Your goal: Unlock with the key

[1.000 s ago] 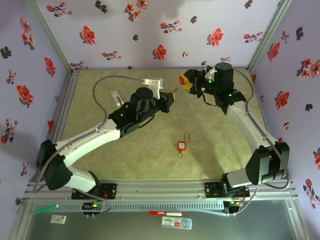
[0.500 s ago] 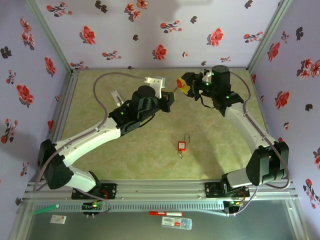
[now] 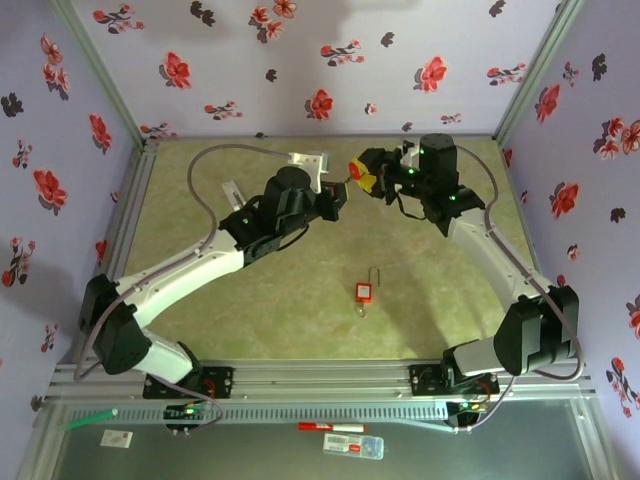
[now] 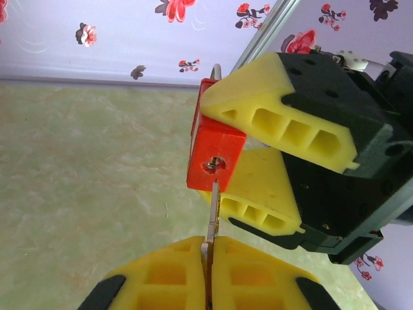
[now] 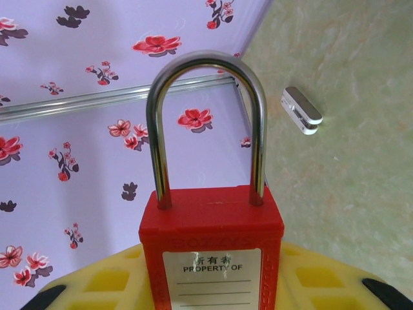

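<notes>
My right gripper [image 3: 362, 172] is shut on a red padlock [image 5: 213, 245], whose steel shackle [image 5: 206, 116] is closed and stands up in the right wrist view. My left gripper [image 4: 210, 252] is shut on a thin metal key [image 4: 211, 216]. It faces the padlock's [image 4: 216, 152] underside. The key's tip is just short of the keyhole [image 4: 215, 165]. From above, the left gripper [image 3: 340, 198] and the right gripper meet at the back middle of the table. The right gripper's yellow fingers [image 4: 277, 97] clamp the lock body from both sides.
A second red padlock [image 3: 365, 292] lies on the green mat near the middle. A white bracket [image 3: 308, 162] sits at the back. A small silver piece [image 5: 301, 110] lies on the mat at back left [image 3: 232, 190]. Floral walls and aluminium posts enclose the table.
The right gripper has carried the padlock left towards the left gripper. The left gripper has stayed almost in place, and the gap between key and lock has narrowed.
</notes>
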### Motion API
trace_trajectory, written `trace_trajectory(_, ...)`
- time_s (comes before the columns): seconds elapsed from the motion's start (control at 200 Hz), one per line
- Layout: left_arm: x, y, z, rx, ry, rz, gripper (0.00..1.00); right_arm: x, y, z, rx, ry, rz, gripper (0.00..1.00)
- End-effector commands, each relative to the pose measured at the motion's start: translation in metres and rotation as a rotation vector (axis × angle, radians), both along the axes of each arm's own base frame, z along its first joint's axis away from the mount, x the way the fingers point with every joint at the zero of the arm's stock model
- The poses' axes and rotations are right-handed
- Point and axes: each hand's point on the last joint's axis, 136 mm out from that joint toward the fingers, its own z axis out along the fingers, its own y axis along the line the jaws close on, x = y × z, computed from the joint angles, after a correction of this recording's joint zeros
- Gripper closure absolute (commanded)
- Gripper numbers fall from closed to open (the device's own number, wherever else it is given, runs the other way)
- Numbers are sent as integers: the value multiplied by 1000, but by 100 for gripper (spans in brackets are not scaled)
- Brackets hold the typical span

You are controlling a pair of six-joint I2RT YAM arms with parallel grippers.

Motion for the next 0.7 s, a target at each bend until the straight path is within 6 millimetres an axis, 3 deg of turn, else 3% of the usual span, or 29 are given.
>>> trace_trajectory(0.0, 1, 1, 10, -40, -4, -6, 100, -7, 2, 18, 31, -56, 4, 93)
trace_trajectory(0.695, 6, 4, 5, -21, -1, -7, 100, -12, 11, 15, 31, -49, 31, 93)
